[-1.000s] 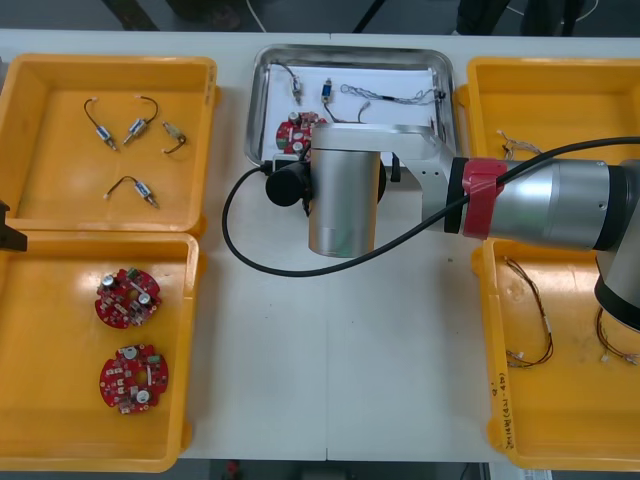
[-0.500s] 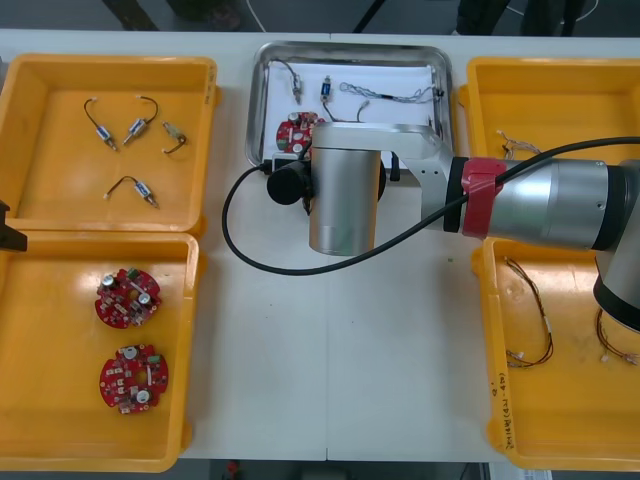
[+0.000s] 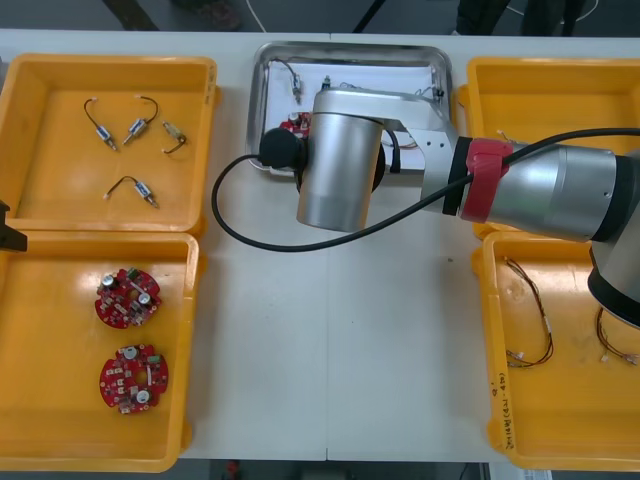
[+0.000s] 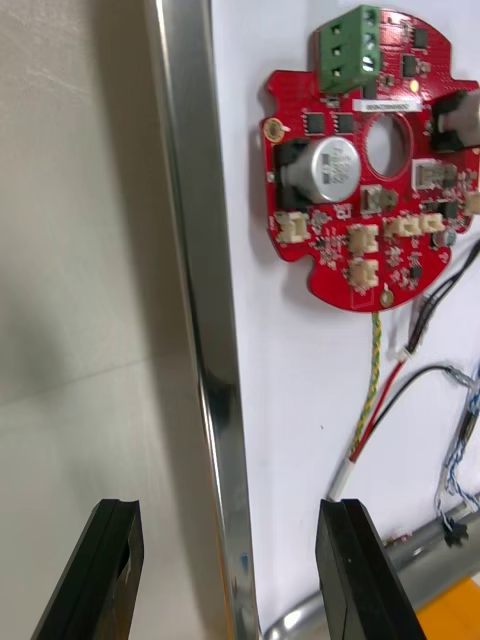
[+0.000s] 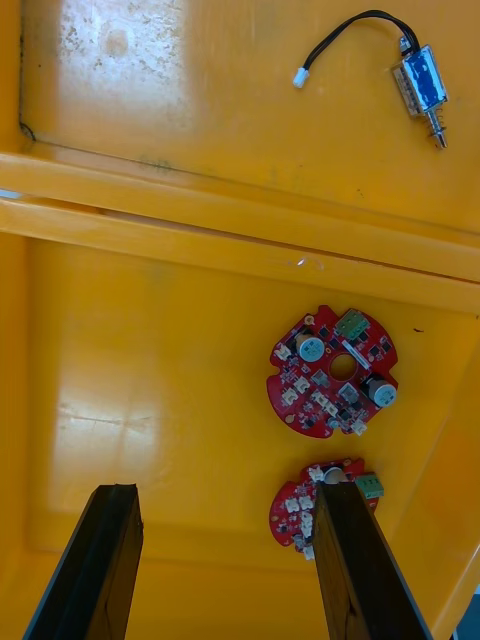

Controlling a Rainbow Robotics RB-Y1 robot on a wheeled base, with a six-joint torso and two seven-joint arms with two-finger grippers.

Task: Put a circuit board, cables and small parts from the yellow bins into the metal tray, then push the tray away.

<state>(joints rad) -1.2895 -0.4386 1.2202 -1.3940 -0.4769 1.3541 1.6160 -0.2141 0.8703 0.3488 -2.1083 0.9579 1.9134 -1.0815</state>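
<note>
while the right gripper stands spread astride its near rim, shiny rectangular metal tray, holding round red circuit board and cables, lies just beyond; left gripper spread, idle over yellow plastic bins.

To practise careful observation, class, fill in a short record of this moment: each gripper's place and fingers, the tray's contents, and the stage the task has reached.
Right gripper: open, one finger either side of the metal tray rim.
Left gripper: open, idle above the yellow bin holding two circuit boards.
Tray contents: red circuit board, red and yellow cable, blue and white cable.
Far left bin: four small metal parts.
Stage: loading looks done; pushing the tray away appears done too.
</note>
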